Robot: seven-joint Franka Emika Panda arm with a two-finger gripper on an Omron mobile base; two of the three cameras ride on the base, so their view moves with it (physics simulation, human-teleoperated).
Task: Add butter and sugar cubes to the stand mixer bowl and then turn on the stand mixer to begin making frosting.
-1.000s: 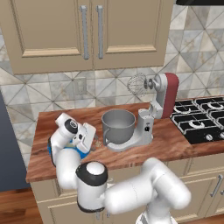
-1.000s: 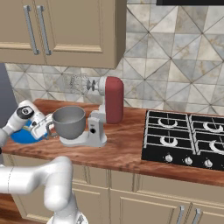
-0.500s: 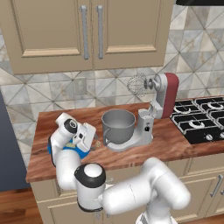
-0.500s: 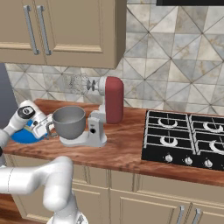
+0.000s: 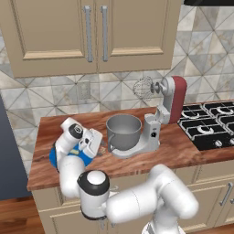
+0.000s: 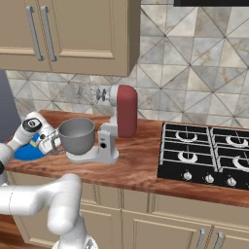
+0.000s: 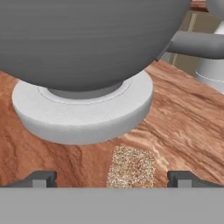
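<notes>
A wooden counter [image 5: 183, 151] is seen under beige cabinets [image 5: 93, 34] and a tiled wall, with a black stove [image 6: 204, 155] at the right end. The mixer [image 5: 167, 107] stands on the counter just left of the stove; its red head is tilted back and the whisk [image 5: 142, 87] is lifted clear above the bowl. The bowl [image 5: 123, 131] sits on the round grey base of the mixer. Its inside looks grey and bare in the left base view, as far as can be told.

To the left of the mixer a blue plate [image 6: 26, 153] lies on the counter, mostly hidden by the arm; what is on it cannot be told. The gripper [image 5: 97, 145] is held low just left of the bowl, close to the counter. Its fingers [image 7: 41, 178] are spread wide and nothing is held between them. In the hand view a small grainy beige block, most likely the sugar [image 7: 131, 168], lies on the wood between the two finger tips, just in front of the mixer base, not touched by either tip. The butter cannot be made out.
</notes>
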